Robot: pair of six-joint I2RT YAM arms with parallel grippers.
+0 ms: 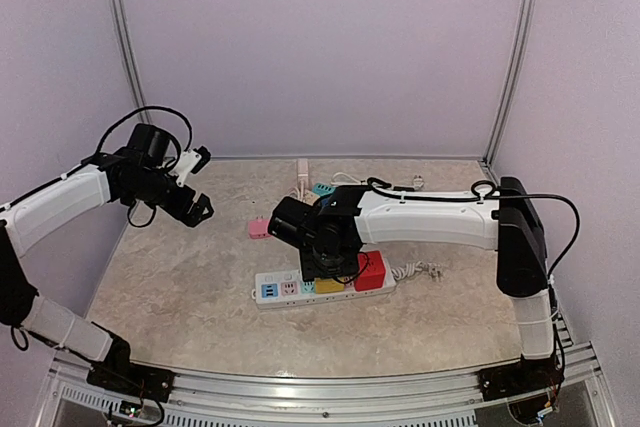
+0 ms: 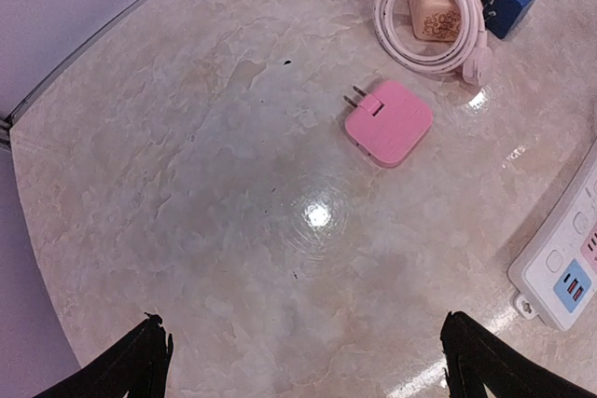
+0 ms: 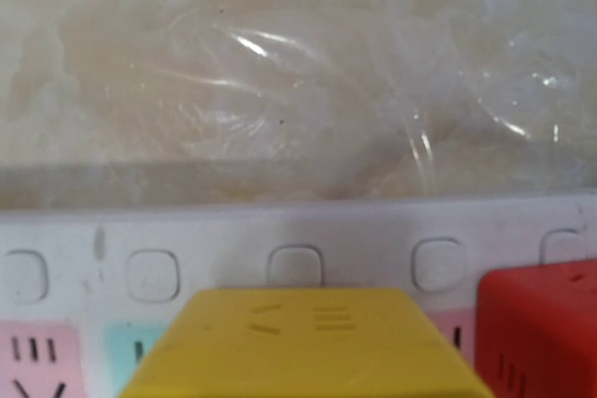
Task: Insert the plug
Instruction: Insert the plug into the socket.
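Two tools: the right tool [image 1: 326, 271], jaws about half apart, seems clamped on the yellow plug [image 3: 303, 342], which sits at the power strip [image 3: 373, 230] beside the red plug [image 3: 541, 323]. We should press straight down, keeping it square. The left tool [image 2: 303, 342] hangs wide open, empty.

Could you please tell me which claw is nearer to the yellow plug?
Right. The right claw sits directly over the yellow plug on the power strip; the left claw hangs open well off to the left, above the table.
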